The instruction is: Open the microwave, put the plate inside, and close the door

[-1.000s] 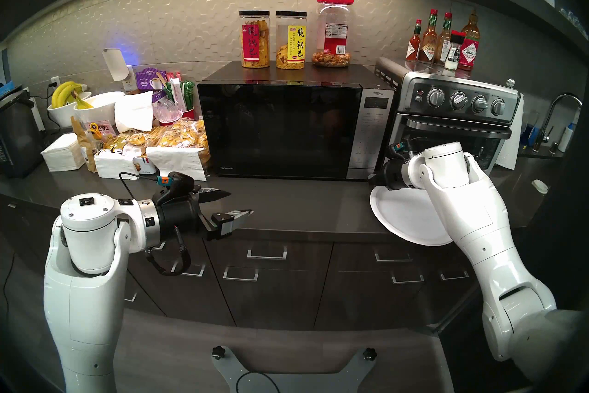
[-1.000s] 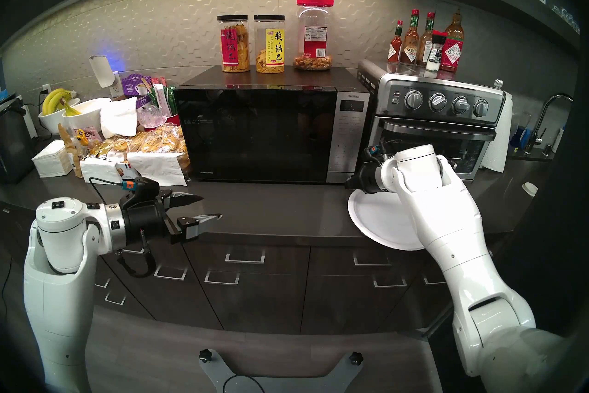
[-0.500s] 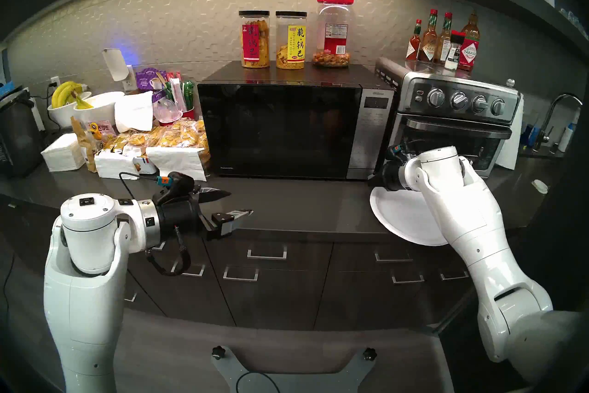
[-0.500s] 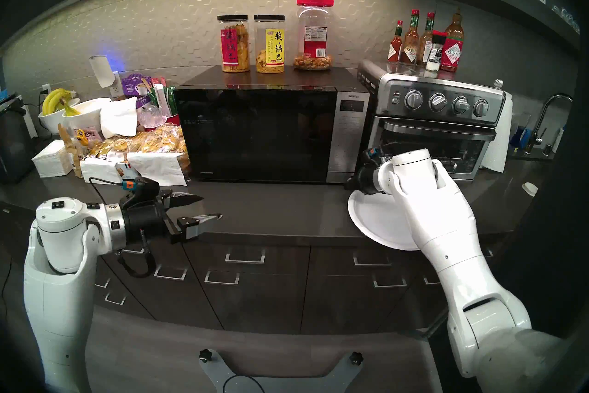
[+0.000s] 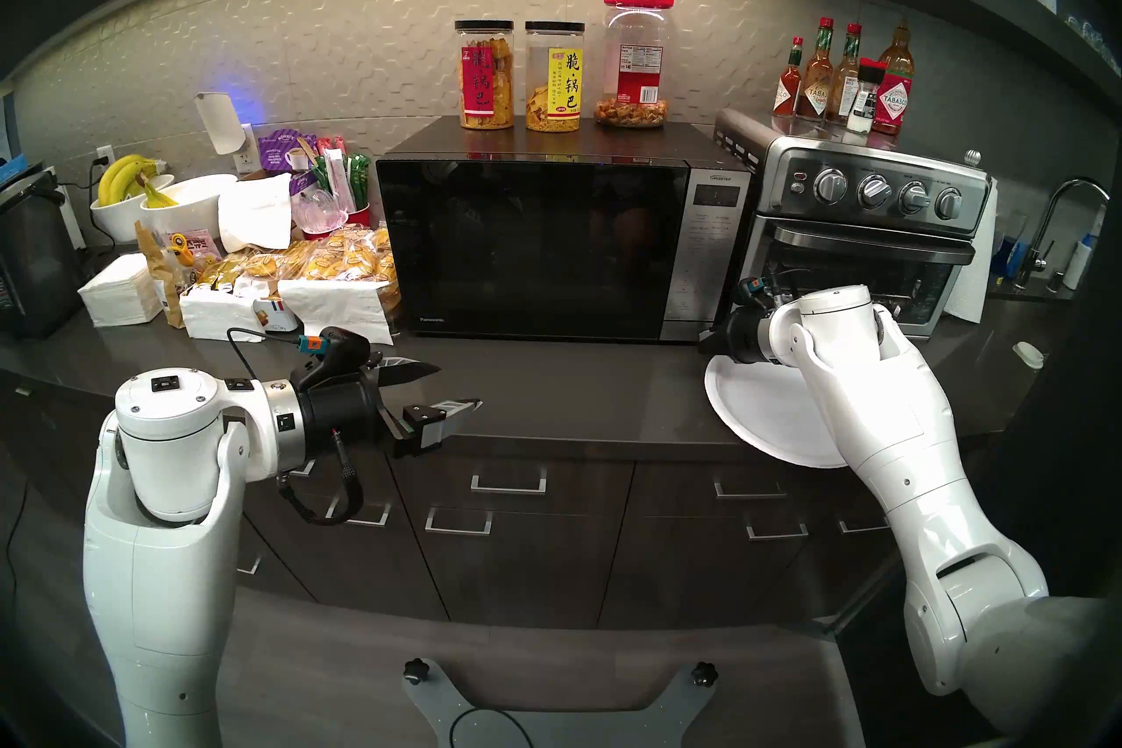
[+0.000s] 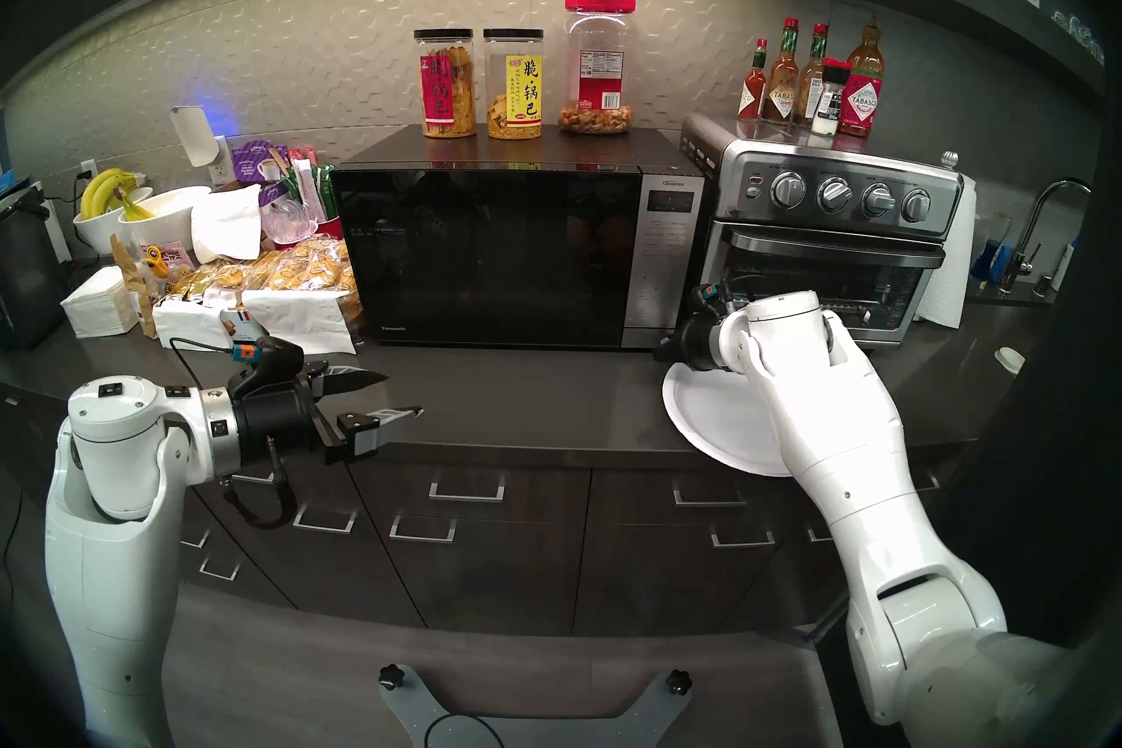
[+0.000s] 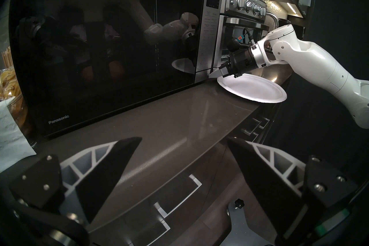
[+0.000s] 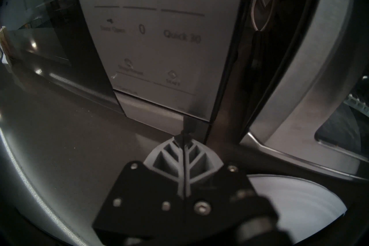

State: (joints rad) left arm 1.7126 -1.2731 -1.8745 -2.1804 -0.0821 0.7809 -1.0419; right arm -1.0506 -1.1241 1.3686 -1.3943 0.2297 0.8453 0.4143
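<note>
Microwave (image 5: 534, 249) sits mid-counter, door (image 5: 528, 243) shut. Right pincer (image 7: 212, 75) is closed on nothing, tip at the bottom right corner of the keypad panel (image 8: 151, 44), close to the strip under the keys; can't tell if it touches. Plate (image 5: 759, 413) lies flat on the counter (image 5: 577, 394) under that pincer and wrist, right of the microwave, in front of the toaster oven (image 5: 862, 237). Plate's near rim overhangs the counter's front edge. Left pincer (image 5: 458, 385) hangs wide open and empty over the counter in front of the microwave's left half, well apart from the door.

Versus a second ago: right wrist sits a touch lower and nearer the panel, barely a shift. Left arm, plate and door unchanged.

Room: bare counter in front of the door. Snack bags (image 5: 340, 261) crowd the hinge side. Narrow gap between microwave and toaster oven.
</note>
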